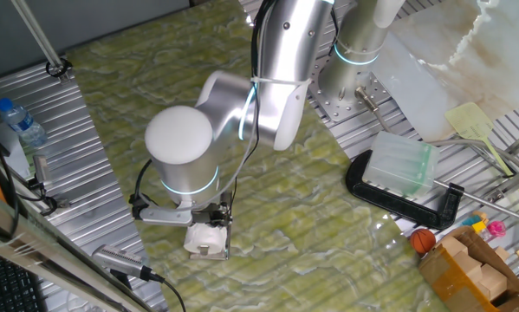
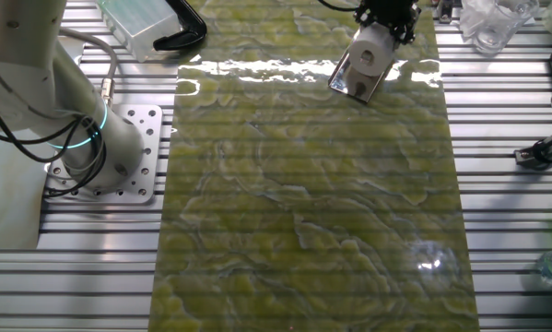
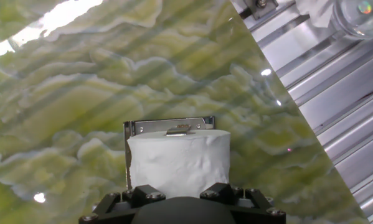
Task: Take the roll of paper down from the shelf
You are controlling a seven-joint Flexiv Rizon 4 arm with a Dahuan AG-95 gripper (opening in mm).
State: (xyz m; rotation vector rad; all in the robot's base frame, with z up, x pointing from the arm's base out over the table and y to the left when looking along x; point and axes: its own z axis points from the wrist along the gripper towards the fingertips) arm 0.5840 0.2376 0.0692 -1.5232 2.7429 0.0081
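The gripper (image 3: 177, 194) sits right over the roll of paper (image 3: 179, 163), its black body at the roll's near end; whether the fingers are clamped on it cannot be told. The white roll lies on its side on the shelf (image 3: 169, 125), whose shiny bracket end shows just beyond it. Under both spreads the green marbled mat (image 3: 80, 93). Farther off, a clear ribbed box (image 1: 401, 164) rests on a black clamp (image 1: 405, 198).
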